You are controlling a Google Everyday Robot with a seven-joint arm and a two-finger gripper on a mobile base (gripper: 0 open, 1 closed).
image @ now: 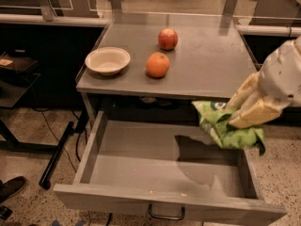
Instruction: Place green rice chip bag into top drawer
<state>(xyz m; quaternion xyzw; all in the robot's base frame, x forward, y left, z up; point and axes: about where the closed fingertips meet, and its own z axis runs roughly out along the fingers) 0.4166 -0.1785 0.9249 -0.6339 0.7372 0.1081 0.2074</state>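
The green rice chip bag (222,125) hangs crumpled in the air over the right rear part of the top drawer (155,166), which is pulled fully open and has nothing lying in it. Its dark loop handle (166,214) shows at the front. My gripper (241,117) comes in from the right, its cream fingers (256,113) shut on the bag's right side. The bag's shadow falls on the drawer floor.
On the grey tabletop (207,60) stand a cream bowl (107,60), an orange (157,64) and a red apple (168,38). A dark table leg and cables (59,149) lie left of the drawer. A shoe (8,188) shows at the lower left.
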